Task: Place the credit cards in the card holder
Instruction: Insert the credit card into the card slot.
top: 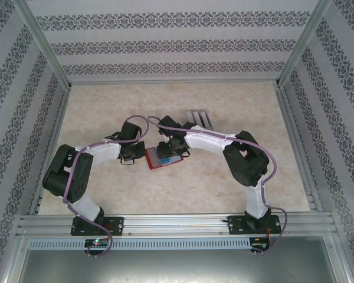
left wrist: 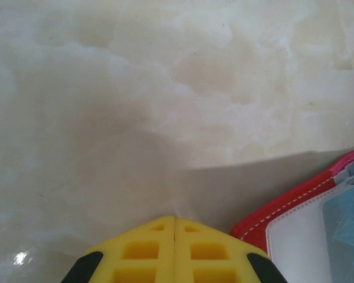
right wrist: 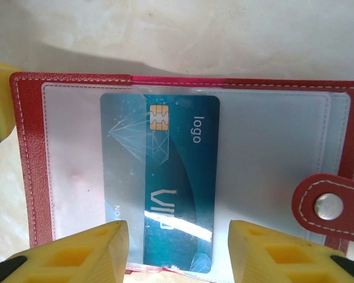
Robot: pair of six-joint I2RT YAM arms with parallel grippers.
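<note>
Card holder point(right wrist: 29, 147) is laid open on table point(top: 236, 118), credit card point(right wrist: 177, 177) seemingly partly tucked inside; thin, stiff, slick, best pinched by long edges. Right gripper point(right wrist: 178, 253) is parted astride it; left gripper point(left wrist: 174, 244) closed, empty

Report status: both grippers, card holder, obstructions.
Left gripper shut, beside card holder. Right gripper open over teal card in holder. One grey slotted rack on table. Nothing blocking.

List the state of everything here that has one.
Red booklet-style card holder: open, lying flat.
Snap tab: unfastened.
Teal chip card: at the clear pocket, insertion depth unclear.
One light-grey slotted rack: outside the holder.
Left gripper: shut.
Right gripper: open over the teal card.
</note>
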